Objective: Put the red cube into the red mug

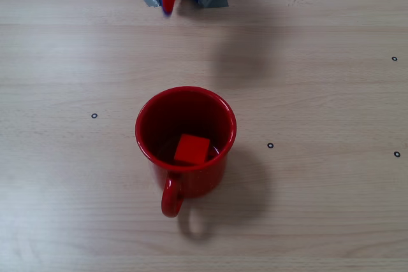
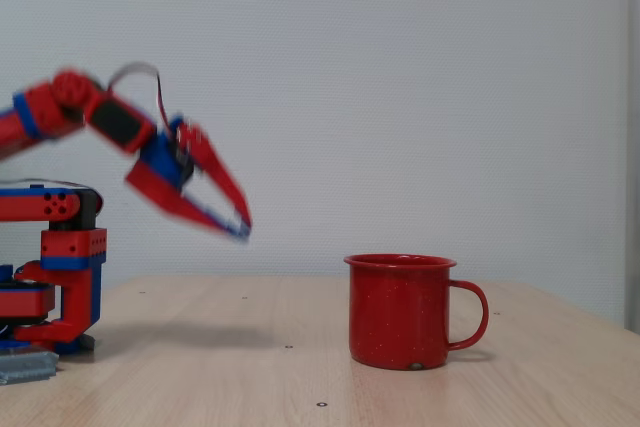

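Honestly, the red cube [image 1: 192, 149] already sits inside the red mug [image 1: 220, 109] mid-table [image 1: 331, 93]. The gripper [image 2: 240, 224], empty and well apart toward the back edge, looks motion-blurred, jaws nearly together. Pulling away high, clear of the rim, seems best.

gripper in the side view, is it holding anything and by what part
Nothing is held. The gripper hangs in the air away from the red mug, with nothing between its fingers, and the red cube lies inside the mug.
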